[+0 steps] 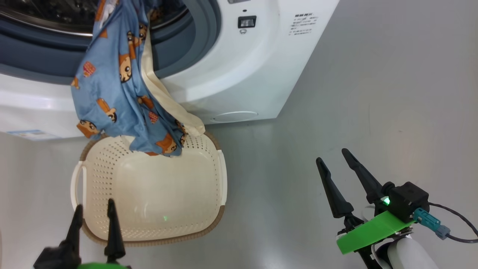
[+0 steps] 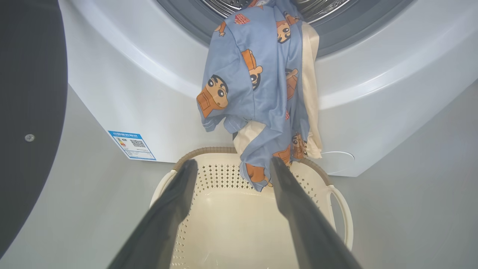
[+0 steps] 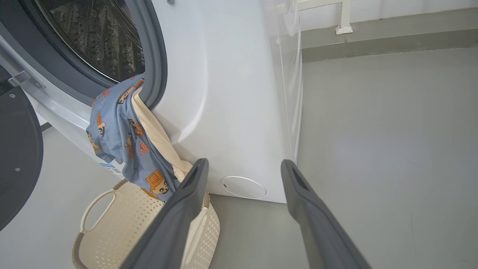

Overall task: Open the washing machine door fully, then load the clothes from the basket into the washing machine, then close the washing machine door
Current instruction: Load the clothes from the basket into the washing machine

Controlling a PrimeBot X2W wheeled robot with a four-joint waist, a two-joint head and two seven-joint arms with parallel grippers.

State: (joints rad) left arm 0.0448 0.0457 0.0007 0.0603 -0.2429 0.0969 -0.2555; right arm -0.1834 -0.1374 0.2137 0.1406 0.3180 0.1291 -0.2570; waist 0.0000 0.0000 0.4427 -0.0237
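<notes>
A: Where are the clothes [image 1: 112, 86] at this moment?
B: They hang half out of the washing machine [image 1: 242, 74]. The upper part lies in the drum mouth. The rest falls over the grey ring [image 1: 203, 33] and the white front, and the lowest end dips into the basket [image 1: 157, 194] at its edge nearest the machine. The basket stands on the floor [image 1: 373, 93], just beside the machine.
A: And the washing machine door [image 3: 18, 149]?
B: It stands swung open.
A: How will the fabric handle?
B: I judge it light, soft and limp; it will sag and can slip out of the drum. The best hold is probably the bunched lower fold above the basket rim, blue fabric and cream cloth [image 1: 164, 101] together.
A: The tools?
B: The left tool [image 1: 94, 204] is spread over the near edge of the basket, and the right tool [image 1: 332, 155] is spread above the floor. Both hold nothing.
</notes>
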